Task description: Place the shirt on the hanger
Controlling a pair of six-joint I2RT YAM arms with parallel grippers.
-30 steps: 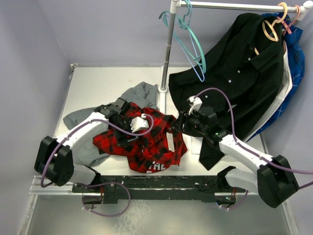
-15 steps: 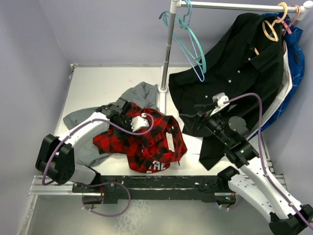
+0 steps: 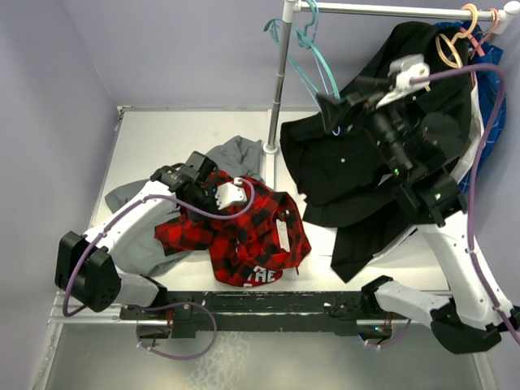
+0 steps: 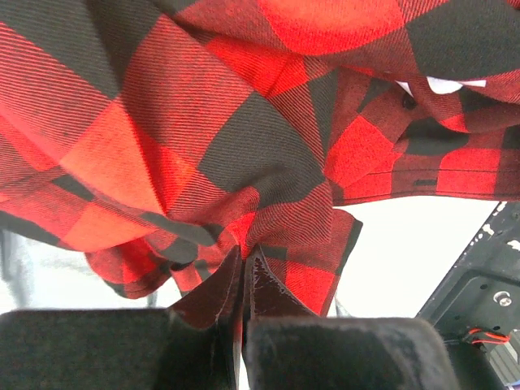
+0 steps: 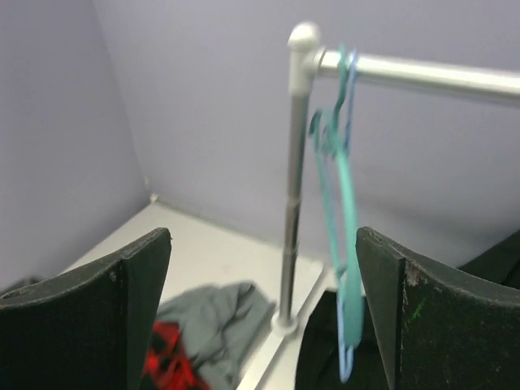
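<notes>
The red-and-black plaid shirt lies crumpled on the table, its white letters showing at the near edge. My left gripper is shut on a fold of the shirt; in the left wrist view the cloth is pinched between the tips of the gripper. My right gripper is raised high and open, empty, facing the rail. The pale blue hanger hangs from the rail right behind a teal hanger, just inside the right finger of the gripper. Its lower tip peeks out below the gripper.
A grey shirt lies under and behind the plaid one. The rack's pole stands mid-table. A black button-up shirt hangs on a tan hanger, draping onto the table, with a blue garment behind it.
My right arm rose from the table by the plaid shirt up to the hangers, its jaws opening. My left gripper closed on the shirt and lifted it a little.
</notes>
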